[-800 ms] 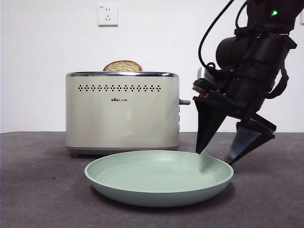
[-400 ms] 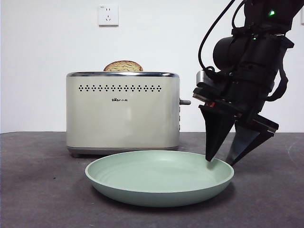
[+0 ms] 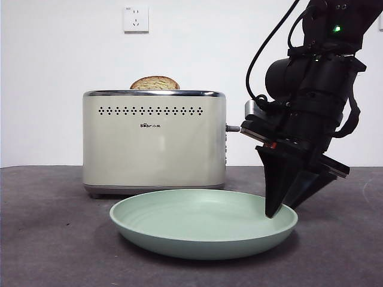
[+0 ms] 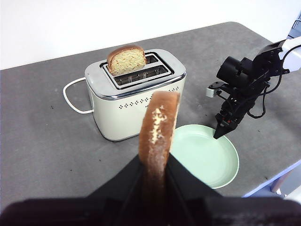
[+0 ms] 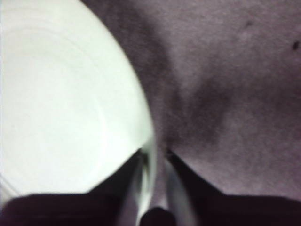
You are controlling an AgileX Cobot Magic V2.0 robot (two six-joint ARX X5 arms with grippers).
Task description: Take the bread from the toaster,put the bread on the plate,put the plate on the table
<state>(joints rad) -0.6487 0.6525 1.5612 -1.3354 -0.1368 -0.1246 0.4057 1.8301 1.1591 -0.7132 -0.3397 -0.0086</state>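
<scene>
Bread (image 4: pixel 159 123), a thick wholegrain slice, stood edge-on and upright, clamped between the jaws of the left gripper (image 4: pixel 155 162), held high above the table (image 3: pixel 54 239) and well clear of the toaster (image 3: pixel 154 140). A second slice (image 3: pixel 155 83) sat in one toaster slot with only its domed top showing; the other slot was empty. Down at table level, the right gripper (image 3: pixel 276 206) had its jaws pinched on the rim of the mint-green plate (image 3: pixel 179 224), one jaw inside the rim and one outside, at the plate's right-hand edge. The plate rested on the table just in front of the toaster, with nothing on it.

Removal from the toaster appeared complete, and the step in hand seemed to be readying the plate to receive the slice. The next move would likely call for bringing bread and plate together, either by raising the plate level under the slice or by lowering the slice, then tipping it flat and letting go inside the rim. A grip on one edge alone could let the plate tilt.
</scene>
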